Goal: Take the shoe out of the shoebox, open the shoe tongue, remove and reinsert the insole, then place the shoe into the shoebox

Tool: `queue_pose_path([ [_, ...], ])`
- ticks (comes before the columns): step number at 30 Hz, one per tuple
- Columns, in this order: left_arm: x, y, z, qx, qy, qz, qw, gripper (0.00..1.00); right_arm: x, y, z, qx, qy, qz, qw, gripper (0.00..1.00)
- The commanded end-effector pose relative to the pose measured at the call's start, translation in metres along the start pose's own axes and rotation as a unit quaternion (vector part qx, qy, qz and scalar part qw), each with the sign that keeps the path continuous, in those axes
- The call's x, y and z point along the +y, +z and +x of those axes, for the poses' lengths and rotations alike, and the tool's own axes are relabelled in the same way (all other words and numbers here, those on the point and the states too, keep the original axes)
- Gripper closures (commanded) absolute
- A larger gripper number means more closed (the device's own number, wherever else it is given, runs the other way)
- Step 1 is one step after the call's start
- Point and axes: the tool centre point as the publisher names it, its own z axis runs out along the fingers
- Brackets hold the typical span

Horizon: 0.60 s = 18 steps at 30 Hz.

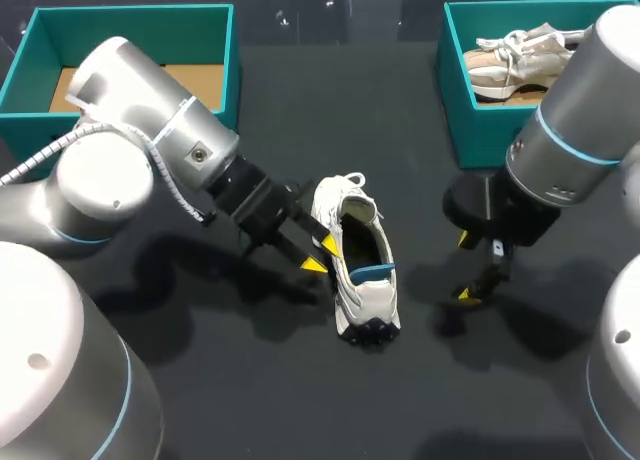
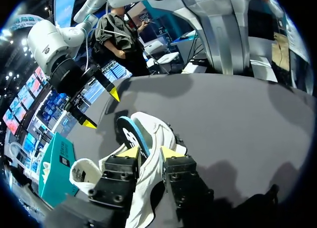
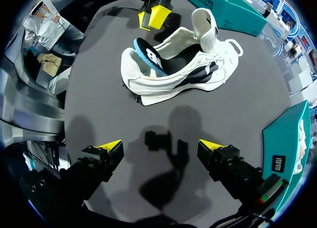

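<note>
Your white shoe point(image 1: 365, 302) point(image 2: 154, 131) point(image 3: 198, 69) is out of the box, on the black table point(image 1: 300, 400) abt mid-way btwn the two arms, opening facing up in the head view. The insole point(image 1: 372, 273) point(image 2: 130, 134) point(image 3: 148, 54), dark w/ a blue edge, pokes partway out of the opening at the end away from the boxes. L gripper point(image 1: 321, 255) point(image 2: 150, 152) is right at the shoe's left side wall, w/ white upper material showing in its gap in the left wrist view; you can't tell whether it's actually clamped on the shoe. R gripper point(image 1: 464, 267) point(image 3: 161, 146) hangs over bare table to the shoe's right, well apart from it, spread wide w/ nothing in it. Far left corner: teal shoebox point(image 1: 130, 25) w/ a brown floor. Far right corner: second teal shoebox point(image 1: 455, 80) w/ a pale shoe point(image 1: 510, 60) lying inside.
</note>
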Motion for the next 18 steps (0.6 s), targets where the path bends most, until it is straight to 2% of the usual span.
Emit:
queue_pose_path([
  [1, -0.01, -0.028, 0.0, 0.041, 0.008, 0.002, 0.999, 0.8, -0.021, -0.022, 0.015, -0.017, -0.005, -0.009, 1.0, 0.0],
  [3, -0.015, -0.036, -0.001, 0.057, 0.015, 0.006, 0.998, 0.85, -0.026, -0.025, 0.018, -0.021, -0.004, -0.016, 1.0, 0.0],
  [4, -0.016, -0.039, -0.001, 0.066, 0.02, 0.005, 0.998, 0.95, -0.026, -0.025, 0.018, -0.021, -0.004, -0.016, 1.0, 0.0],
  [5, -0.018, -0.042, -0.001, 0.077, 0.026, 0.007, 0.997, 1.0, -0.026, -0.025, 0.018, -0.021, -0.004, -0.016, 1.0, 0.0],
  [10, -0.022, -0.058, -0.001, 0.157, 0.073, -0.018, 0.985, 1.0, -0.026, -0.025, 0.018, -0.021, -0.004, -0.016, 1.0, 0.0],
  [18, -0.022, -0.058, -0.001, 0.157, 0.073, -0.018, 0.985, 1.0, -0.026, -0.025, 0.018, -0.021, -0.004, -0.016, 1.0, 0.0],
])
